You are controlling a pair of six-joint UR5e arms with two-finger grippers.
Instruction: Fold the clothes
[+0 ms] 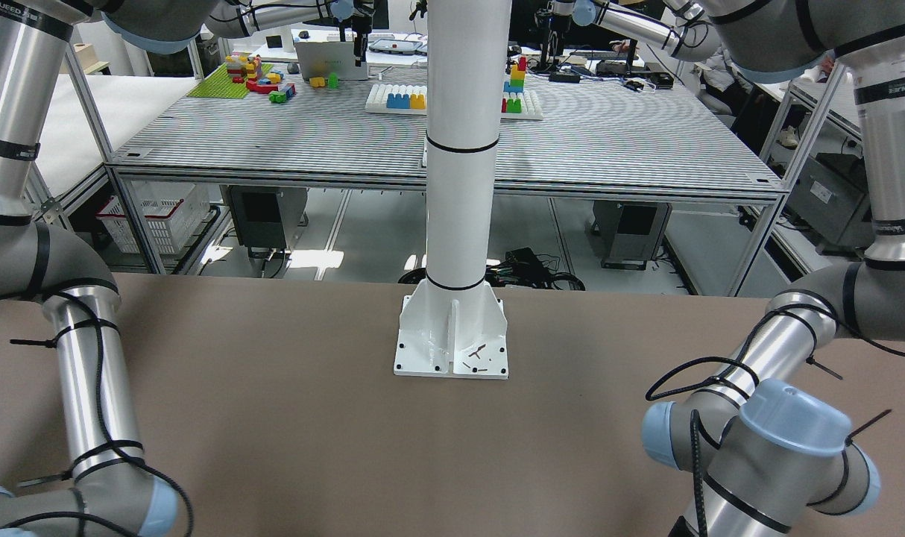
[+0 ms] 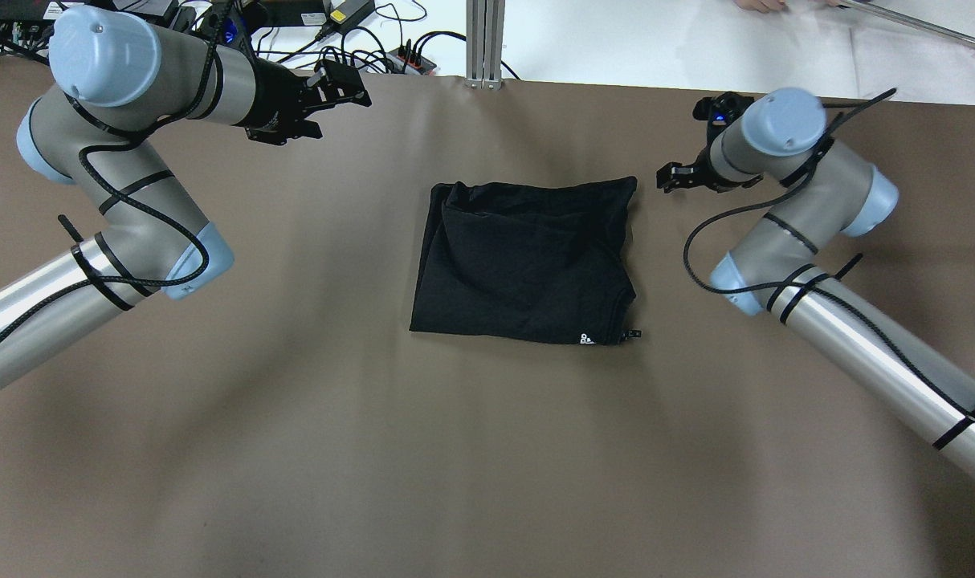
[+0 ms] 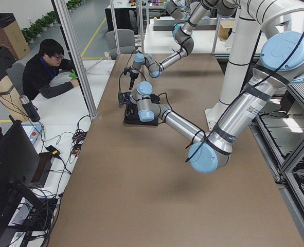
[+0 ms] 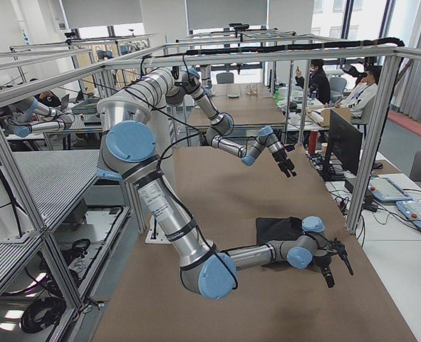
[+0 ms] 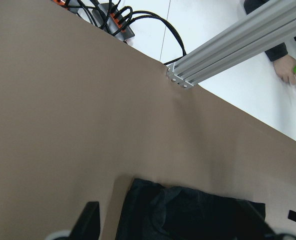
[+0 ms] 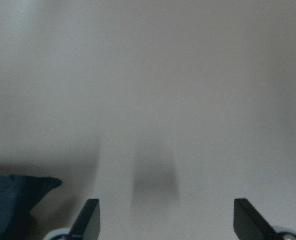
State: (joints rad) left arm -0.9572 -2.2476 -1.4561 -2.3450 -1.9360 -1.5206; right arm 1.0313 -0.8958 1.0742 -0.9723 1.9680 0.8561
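**1. White pillar base plate** [image 1: 452,350]. It is bolted to the brown counter [image 2: 487,466] at the robot's own edge. It sits behind both end effectors and well apart from them.

**2. Black garment** [image 2: 528,261]. We record it lying flat on the counter, folded to a rough rectangle with rumpled upper layers.
- It rests between the two end effectors, and neither holds it.
- Its far right corner is just beside the right end effector [image 2: 671,178] without touching it.
- A small white logo [image 2: 584,339] marks the near right corner, on the side away from both end effectors.

**3. Right end effector.** We list it as released. Its fingers [image 6: 90,217] are set wide apart with only bare counter between them. It points down, low over the counter, and we cannot tell whether it touches. In its wrist view a corner of the garment shows off to its left.

**4. Left end effector** [image 2: 347,84]. We list this one as released too, jaws spread and empty. It hangs above the counter near the far edge. The garment lies well apart from it, toward the robot and to its right.

**5. Power strip with black cables** [image 2: 411,58]. It lies just off the far edge, to the right of the left end effector.

**6. Aluminium post** [image 2: 485,44]. It stands at the far edge, further right of the left end effector, past the power strip.

**7. Seated person** [image 3: 49,72]. We note this person beyond the counter's far edge, past the left end effector.
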